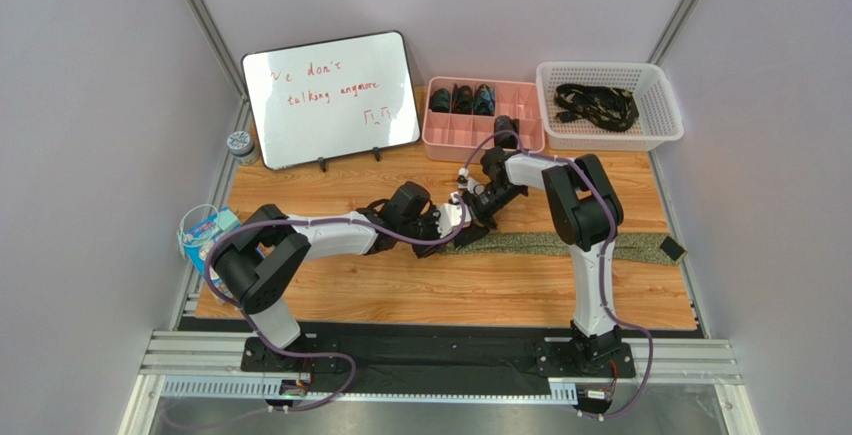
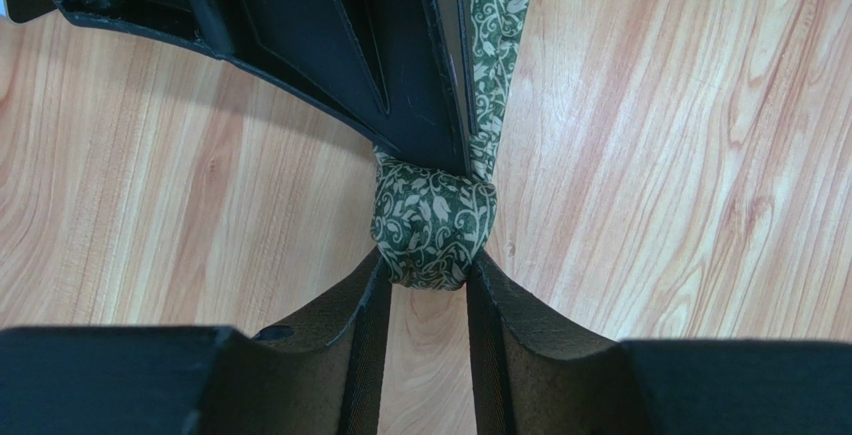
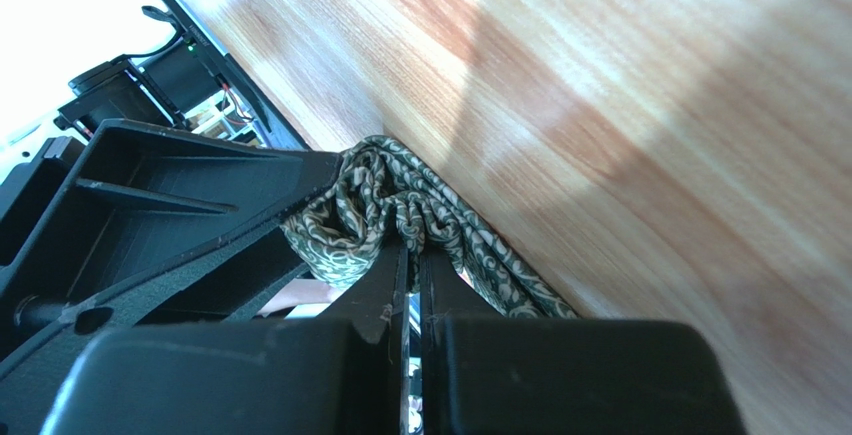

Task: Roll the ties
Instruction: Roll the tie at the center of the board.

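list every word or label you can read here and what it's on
"we don't": whiteboard, red marker, top line, first letter lost in glare
"talking anymore": same board, second line
Small drawn mark below it: not readable as letters
blue packet, far left: print too small to read
round tin beside the board: label too small to read

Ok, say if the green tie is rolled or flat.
Partly rolled: one end of the green tie is bunched between the left fingers; the rest lies flat.

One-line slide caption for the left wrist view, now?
Left tool grips the green tie's rolled end opposite the right tool, over the wooden table.
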Controlling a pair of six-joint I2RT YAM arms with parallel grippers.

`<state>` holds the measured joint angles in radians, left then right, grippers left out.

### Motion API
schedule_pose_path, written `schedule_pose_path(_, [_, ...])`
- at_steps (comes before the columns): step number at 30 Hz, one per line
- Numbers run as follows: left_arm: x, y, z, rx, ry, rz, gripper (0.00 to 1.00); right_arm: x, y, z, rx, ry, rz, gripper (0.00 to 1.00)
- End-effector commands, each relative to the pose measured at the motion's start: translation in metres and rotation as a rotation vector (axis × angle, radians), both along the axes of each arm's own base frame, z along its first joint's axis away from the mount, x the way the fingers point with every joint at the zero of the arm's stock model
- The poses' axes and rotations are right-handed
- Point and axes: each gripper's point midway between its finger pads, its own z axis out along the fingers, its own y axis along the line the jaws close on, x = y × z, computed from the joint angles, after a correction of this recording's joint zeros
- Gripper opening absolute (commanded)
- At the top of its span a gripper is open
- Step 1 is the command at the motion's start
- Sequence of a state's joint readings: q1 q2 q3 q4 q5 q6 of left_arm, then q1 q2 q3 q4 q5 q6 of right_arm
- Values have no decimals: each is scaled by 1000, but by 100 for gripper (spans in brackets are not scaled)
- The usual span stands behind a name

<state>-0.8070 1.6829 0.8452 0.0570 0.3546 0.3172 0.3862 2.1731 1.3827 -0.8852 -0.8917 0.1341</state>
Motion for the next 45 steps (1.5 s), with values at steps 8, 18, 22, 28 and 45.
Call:
schedule_pose_path(8, [25, -51, 26, -149, -43, -49, 42, 0, -15, -38, -97, -42, 35, 0])
schedule_pose_path(18, [16, -57, 15, -186, -15, -83, 47, -1, -11, -37, -66, -31, 41, 0])
schedule_pose_path(22, [21, -56, 6, -154, -16, -61, 48, -2, -11, -37, -62, -24, 40, 0])
schedule_pose_path(28, [27, -46, -14, -44, -21, -40, 43, -1, -9, -33, -44, -30, 44, 0])
schedule_pose_path(45, [-2, -4, -54, 264, 114, -96, 10, 10, -9, 3, 5, -80, 14, 32])
